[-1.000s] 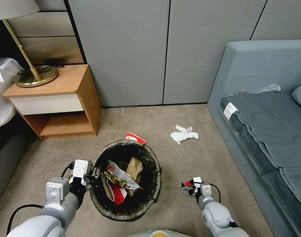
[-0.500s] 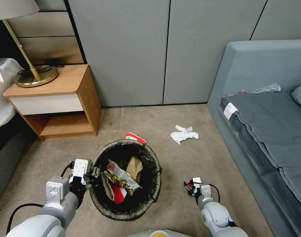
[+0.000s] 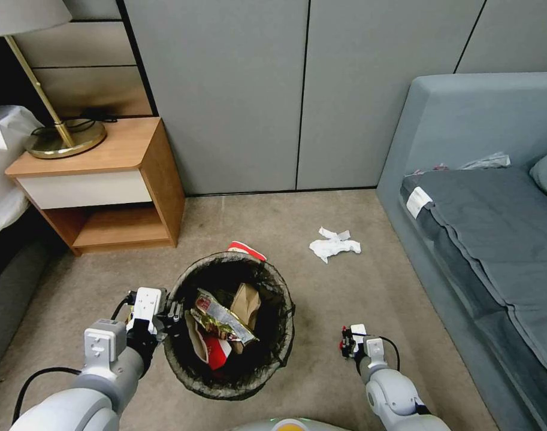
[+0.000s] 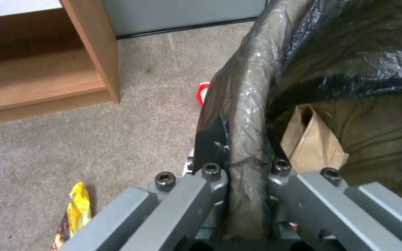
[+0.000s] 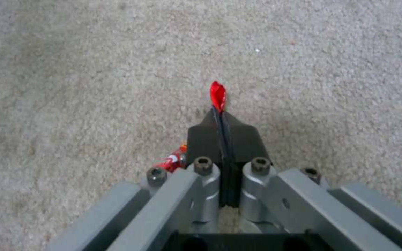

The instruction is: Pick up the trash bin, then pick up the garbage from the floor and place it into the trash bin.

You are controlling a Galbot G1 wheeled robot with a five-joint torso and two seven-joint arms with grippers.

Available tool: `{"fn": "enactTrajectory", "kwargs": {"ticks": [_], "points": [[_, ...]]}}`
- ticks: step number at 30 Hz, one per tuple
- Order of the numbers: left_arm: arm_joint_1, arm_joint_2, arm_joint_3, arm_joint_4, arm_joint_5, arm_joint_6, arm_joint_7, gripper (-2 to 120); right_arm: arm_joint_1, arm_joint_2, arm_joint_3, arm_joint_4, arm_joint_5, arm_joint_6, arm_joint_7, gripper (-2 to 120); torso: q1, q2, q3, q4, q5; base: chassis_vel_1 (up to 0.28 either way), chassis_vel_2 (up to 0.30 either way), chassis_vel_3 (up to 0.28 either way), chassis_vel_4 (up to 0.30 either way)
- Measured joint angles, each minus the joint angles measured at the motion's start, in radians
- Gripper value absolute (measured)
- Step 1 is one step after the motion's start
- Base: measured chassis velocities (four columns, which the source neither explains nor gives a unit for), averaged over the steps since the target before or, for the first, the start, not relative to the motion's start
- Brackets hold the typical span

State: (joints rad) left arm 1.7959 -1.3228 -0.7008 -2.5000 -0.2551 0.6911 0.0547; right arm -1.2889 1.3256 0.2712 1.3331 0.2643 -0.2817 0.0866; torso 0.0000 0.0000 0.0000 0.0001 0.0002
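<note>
The trash bin [image 3: 283, 350], lined with a dark bag, hangs in front of me. My left gripper [image 3: 169, 313] is shut on its rim [image 4: 252, 87] at the left side. A brown paper bag [image 3: 245, 304], a shiny snack wrapper [image 3: 220, 320] and a red carton [image 3: 216, 354] lie inside. My right gripper [image 3: 347, 343] is low over the carpet to the right of the bin. It is shut on a thin red scrap of garbage [image 5: 217, 94]. A white crumpled tissue [image 3: 334, 244] lies on the floor farther ahead. A red-and-white carton [image 3: 247, 249] sits behind the bin. A yellow wrapper [image 4: 77, 209] lies on the carpet under my left arm.
A wooden nightstand [image 3: 105, 179] with a brass lamp [image 3: 63, 140] stands at the left against the grey wall. A blue-grey sofa [image 3: 483, 239] runs along the right. A bed edge [image 3: 3, 179] shows at far left. Open carpet lies between bin and sofa.
My right gripper has moved slightly down and closed from wide open onto the red scrap. The left gripper and the bin have barely moved.
</note>
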Motion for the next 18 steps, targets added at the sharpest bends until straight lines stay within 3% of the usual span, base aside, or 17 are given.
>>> {"fn": "enactTrajectory", "kwargs": {"ticks": [9,13,18], "points": [[0.002,-0.001,-0.001,0.0,-0.001,0.0,0.0,1,-0.013,-0.002,0.018,0.021,0.003,0.008,0.009,0,0.0,0.0,0.0,-0.0001,0.0,0.0,0.0,0.0,0.0],[0.004,-0.003,0.0,0.0,-0.001,0.0,0.001,1,-0.055,-0.01,0.066,0.118,-0.013,0.018,0.014,0,0.0,0.0,0.0,-0.0001,-0.0001,0.0,0.0,0.0,0.0],[0.005,-0.004,0.0,0.0,-0.003,0.0,0.001,1,-0.141,-0.015,0.155,0.361,-0.023,-0.027,-0.039,0,0.0,0.0,0.0,-0.0002,-0.0002,0.0,0.0,0.0,0.0]]}}
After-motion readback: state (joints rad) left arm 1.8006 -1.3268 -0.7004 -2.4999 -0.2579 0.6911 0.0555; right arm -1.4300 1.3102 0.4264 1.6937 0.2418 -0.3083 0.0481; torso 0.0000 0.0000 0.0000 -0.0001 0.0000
